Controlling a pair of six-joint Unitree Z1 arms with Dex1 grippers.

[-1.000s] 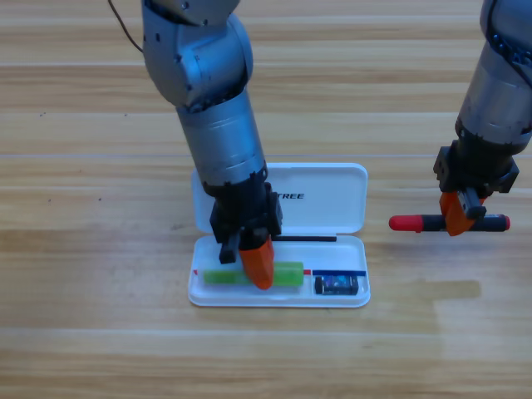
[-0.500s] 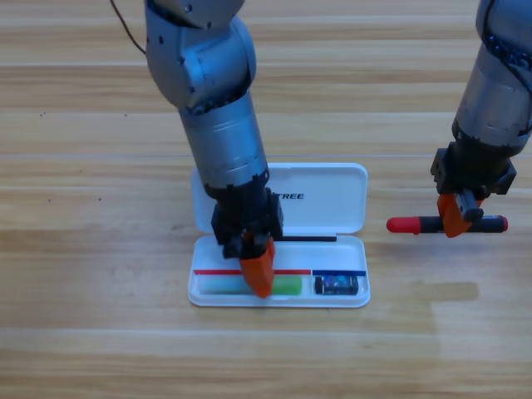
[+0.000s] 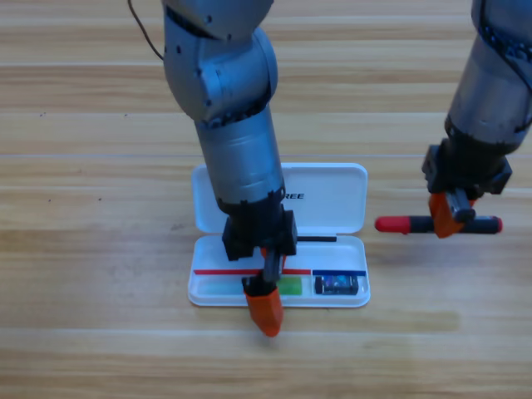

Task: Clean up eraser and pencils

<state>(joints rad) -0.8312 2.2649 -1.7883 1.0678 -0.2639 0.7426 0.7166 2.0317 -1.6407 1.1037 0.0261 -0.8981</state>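
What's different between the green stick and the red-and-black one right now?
The green pencil lies in the white case's tray, beside the eraser; the red-and-black pencil is outside the case, over the wooden table. The left gripper sits past the green pencil at the tray's front edge; the right gripper is at the red-and-black one's middle. Both lie crosswise.

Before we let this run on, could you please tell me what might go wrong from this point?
The right hand holds the red-and-black pencil near its middle, above the table, so it could tilt or slip on the way to the white case. The left hand hangs over the case's front rim, beside the green pencil, and might knock the case. The eraser fills the right end, leaving little room.
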